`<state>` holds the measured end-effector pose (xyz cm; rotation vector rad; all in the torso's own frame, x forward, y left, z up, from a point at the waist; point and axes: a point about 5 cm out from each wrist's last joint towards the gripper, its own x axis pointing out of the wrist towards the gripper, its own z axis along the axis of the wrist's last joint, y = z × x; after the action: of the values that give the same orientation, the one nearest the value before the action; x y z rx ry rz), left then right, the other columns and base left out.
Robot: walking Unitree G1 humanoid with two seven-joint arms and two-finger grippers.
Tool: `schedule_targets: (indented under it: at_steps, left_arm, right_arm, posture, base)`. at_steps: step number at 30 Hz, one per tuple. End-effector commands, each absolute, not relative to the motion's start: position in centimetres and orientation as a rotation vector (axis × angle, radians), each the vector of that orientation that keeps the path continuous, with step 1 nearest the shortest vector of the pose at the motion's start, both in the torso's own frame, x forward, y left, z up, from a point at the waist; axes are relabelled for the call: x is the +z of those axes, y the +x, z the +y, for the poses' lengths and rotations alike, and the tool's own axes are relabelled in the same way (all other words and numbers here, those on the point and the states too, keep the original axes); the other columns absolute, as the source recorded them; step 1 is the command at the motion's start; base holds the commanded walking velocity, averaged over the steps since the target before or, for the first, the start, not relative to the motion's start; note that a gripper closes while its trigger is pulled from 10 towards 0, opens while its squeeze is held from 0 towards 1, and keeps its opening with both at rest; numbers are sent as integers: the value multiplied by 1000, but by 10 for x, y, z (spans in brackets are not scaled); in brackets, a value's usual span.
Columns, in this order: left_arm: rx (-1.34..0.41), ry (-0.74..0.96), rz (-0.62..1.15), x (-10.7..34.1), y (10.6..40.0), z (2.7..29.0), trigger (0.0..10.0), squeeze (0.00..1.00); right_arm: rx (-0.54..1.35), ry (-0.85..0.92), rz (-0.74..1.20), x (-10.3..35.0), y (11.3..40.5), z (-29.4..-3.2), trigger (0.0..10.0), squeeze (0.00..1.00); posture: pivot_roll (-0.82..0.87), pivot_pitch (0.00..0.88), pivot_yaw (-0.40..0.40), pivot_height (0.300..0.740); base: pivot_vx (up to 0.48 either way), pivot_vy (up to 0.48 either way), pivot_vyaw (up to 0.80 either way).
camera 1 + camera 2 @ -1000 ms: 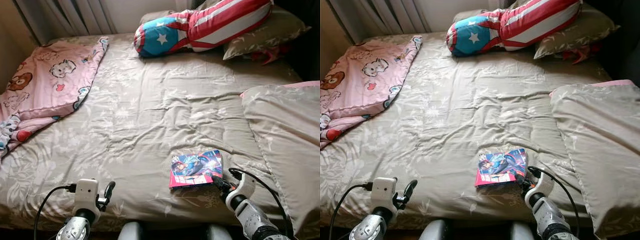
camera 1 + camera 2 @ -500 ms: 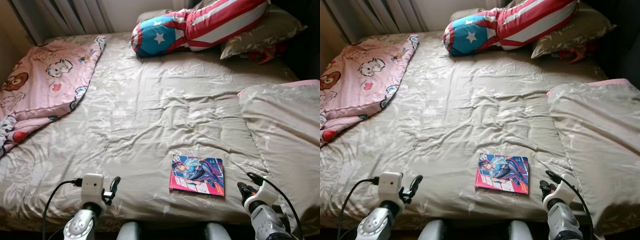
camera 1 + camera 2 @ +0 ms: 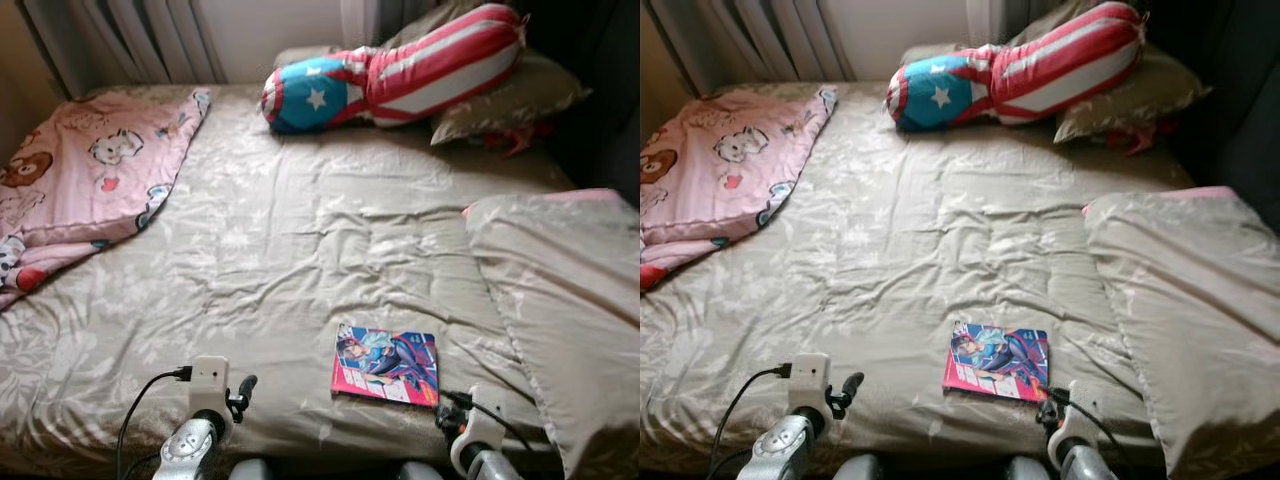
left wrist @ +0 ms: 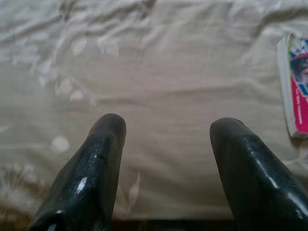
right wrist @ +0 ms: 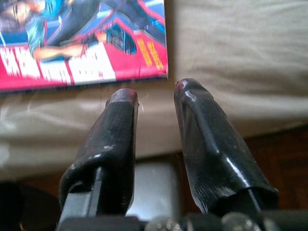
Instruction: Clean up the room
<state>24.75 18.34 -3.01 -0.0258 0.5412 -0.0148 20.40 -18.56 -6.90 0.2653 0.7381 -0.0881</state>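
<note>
near the foot of the bed [image 3: 300, 230], a comic book [image 3: 387, 364] lies flat on the sheet. right gripper [image 5: 154, 96] hangs just short of its edge, jaws slightly parted, empty; left gripper [image 4: 166, 130] is spread wide. it looks thick and fairly stiff, so pinching the near edge seems best.

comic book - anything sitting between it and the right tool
Nothing visible. The right tool sits just off the near edge of the comic book, with bare bedspread between them; its fingers are slightly apart and hold nothing.
</note>
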Motion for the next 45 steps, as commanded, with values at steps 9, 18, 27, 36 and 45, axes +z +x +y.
schedule_targets:
  at_steps: [9,18,27,36,45]
  left_arm:
    - [10,17,726,-56,226,183,10000,0]
    - [97,-15,840,-73,198,193,10000,0]
    - [90,12,843,-74,198,193,10000,0]
    - [117,20,873,-78,189,198,10000,0]
    - [107,42,891,-80,185,199,10000,0]
  right_arm:
    - [-104,210,813,-72,204,-187,10000,0]
    - [-121,164,855,-77,196,-185,10000,0]
    - [-147,125,923,-87,170,-199,10000,0]
    - [-151,145,942,-90,165,-196,10000,0]
    - [-146,121,965,-92,161,-195,10000,0]
  posture:
    - [-29,0,-34,714]
    - [-25,0,-28,714]
    - [-40,0,-21,714]
    - [-37,0,-22,714]
    - [-35,0,-23,714]
  base:
    - [0,0,0]
    - [0,0,0]
    - [0,0,622]
    - [0,0,711]
    - [0,310,0]
